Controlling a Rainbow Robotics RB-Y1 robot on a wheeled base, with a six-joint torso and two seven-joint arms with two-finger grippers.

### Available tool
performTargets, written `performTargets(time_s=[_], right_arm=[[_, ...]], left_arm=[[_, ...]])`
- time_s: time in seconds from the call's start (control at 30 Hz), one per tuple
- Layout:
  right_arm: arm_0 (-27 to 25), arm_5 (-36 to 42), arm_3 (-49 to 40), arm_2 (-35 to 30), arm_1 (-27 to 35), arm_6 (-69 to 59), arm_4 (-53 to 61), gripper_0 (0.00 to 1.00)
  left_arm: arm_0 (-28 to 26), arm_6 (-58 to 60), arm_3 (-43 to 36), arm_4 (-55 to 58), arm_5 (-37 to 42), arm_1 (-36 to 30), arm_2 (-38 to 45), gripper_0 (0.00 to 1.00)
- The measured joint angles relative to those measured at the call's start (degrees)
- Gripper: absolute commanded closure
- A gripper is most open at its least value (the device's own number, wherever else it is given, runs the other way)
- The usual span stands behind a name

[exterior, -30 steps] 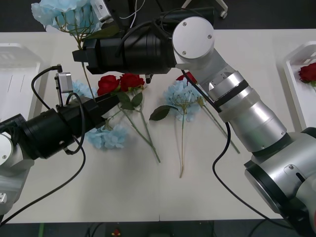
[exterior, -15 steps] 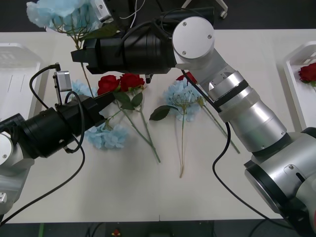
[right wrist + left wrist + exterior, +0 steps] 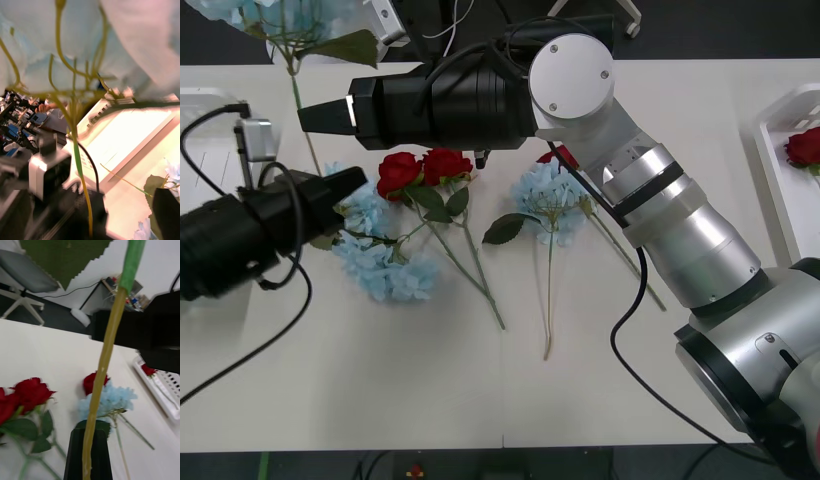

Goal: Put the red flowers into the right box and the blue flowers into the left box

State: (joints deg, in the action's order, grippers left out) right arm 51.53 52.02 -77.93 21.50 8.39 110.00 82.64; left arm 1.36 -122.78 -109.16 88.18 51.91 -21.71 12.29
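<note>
Here, blue flower (image 3: 250, 12) held aloft, ready to go to left box (image 3: 210, 97).

Its stem (image 3: 302, 120) runs near upright, bloom high at the far-left edge of the table, cut end down at the left gripper (image 3: 345, 183), which in the left wrist view looks clenched on it. Box lies just to the left of that gripper, so the left arm is nearer. Right gripper (image 3: 315, 115) sits beside the mid-stem, fingers apparently released. Bloom is a pale sky-blue cluster of small petals, with one big dark leaf under the head and a thin green-yellow stem.

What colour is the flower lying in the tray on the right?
Deep red; the flower shows best in the front view.
</note>
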Motion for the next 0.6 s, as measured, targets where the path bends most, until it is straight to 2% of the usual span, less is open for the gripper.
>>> performTargets(time_s=[0.13, 0.23, 0.6], right_arm=[[0.0, 0.2, 0.1, 0.0, 0.5, 0.0, -0.2, 0.00], [0.3, 4.1, 0.1, 0.0, 2.5, 0.0, -1.6, 0.00], [3.2, 29.6, 0.2, -1.5, 13.0, -11.8, -18.8, 0.00]], left_arm=[[2.3, 13.6, 0.8, -6.5, 6.8, -2.3, 9.4, 1.00], [4.4, 23.7, 4.3, -8.9, 10.1, -6.2, 13.9, 1.00], [8.4, 23.6, 23.2, -27.5, 12.8, -17.2, 23.1, 1.00]])
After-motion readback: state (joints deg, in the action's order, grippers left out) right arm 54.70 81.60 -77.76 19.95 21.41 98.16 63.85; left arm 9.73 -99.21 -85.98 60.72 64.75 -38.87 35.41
